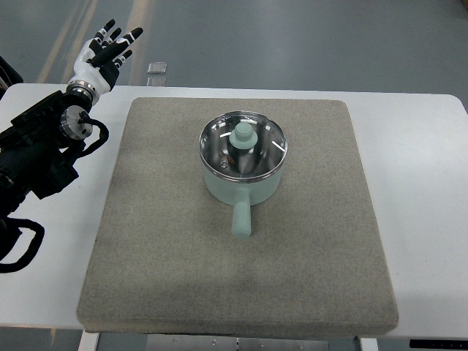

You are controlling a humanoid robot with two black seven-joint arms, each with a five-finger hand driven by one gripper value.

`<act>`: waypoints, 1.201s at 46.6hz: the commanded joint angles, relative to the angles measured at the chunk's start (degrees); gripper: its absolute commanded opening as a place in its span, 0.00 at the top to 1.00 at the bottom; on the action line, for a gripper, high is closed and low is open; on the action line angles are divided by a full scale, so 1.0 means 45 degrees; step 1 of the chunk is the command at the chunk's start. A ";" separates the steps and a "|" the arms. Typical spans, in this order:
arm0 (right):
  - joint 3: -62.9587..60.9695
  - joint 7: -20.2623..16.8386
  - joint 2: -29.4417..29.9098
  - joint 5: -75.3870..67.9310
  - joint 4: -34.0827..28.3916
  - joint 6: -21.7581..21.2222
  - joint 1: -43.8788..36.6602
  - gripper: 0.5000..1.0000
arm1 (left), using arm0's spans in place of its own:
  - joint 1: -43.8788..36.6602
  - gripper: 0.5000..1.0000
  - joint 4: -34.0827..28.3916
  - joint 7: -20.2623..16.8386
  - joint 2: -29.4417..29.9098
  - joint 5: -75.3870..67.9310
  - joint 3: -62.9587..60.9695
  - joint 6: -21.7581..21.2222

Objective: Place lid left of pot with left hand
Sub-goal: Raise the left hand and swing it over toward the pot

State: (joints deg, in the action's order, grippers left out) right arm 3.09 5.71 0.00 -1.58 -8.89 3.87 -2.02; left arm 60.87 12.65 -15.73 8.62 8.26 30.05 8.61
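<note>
I see the left hand [108, 50] raised at the far left corner of the white table [417, 146], fingers [123, 38] spread and holding nothing, its black arm [36, 153] coming in along the left edge. It sits well apart from the pot. To its right a grey felt mat [146, 248] covers most of the table. The mint-green pot [241, 179] stands near the mat's middle, its handle [240, 219] pointing toward the near edge. The glass lid [243, 145] with its green knob [243, 134] rests on the pot.
</note>
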 commanded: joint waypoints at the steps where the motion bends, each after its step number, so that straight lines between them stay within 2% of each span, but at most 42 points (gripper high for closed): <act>1: -0.0002 0.0000 0.0000 0.0000 0.0004 0.0000 0.0000 0.16 | 0.0008 0.00 0.0000 0.0000 -0.0001 0.0000 0.0001 0.0000; 23: -0.0002 0.0000 0.0000 0.0000 0.0004 0.0000 0.0000 0.16 | 0.0067 0.00 0.0000 0.0000 -0.0001 -0.0020 -0.0037 0.0000; 34: -0.0002 -0.0019 0.0000 0.0000 0.0004 0.0000 0.0000 0.16 | 0.0359 0.00 0.0040 0.0098 0.0292 -0.0955 -0.1051 0.0215; 46: 0.0017 0.0000 0.0000 0.0000 0.0004 0.0000 0.0000 0.16 | 0.0887 0.00 0.1269 0.0098 0.1209 -0.3475 -0.1814 0.0312; 56: 0.0017 0.0000 0.0000 0.0000 0.0004 0.0000 0.0000 0.16 | 0.1629 0.00 0.2031 0.0098 0.1698 -0.4707 -0.2556 0.0859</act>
State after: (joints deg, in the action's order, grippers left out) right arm 3.09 5.71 0.00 -1.58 -8.87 3.87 -2.03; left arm 67.16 20.72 -15.29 15.58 -11.87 19.74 12.21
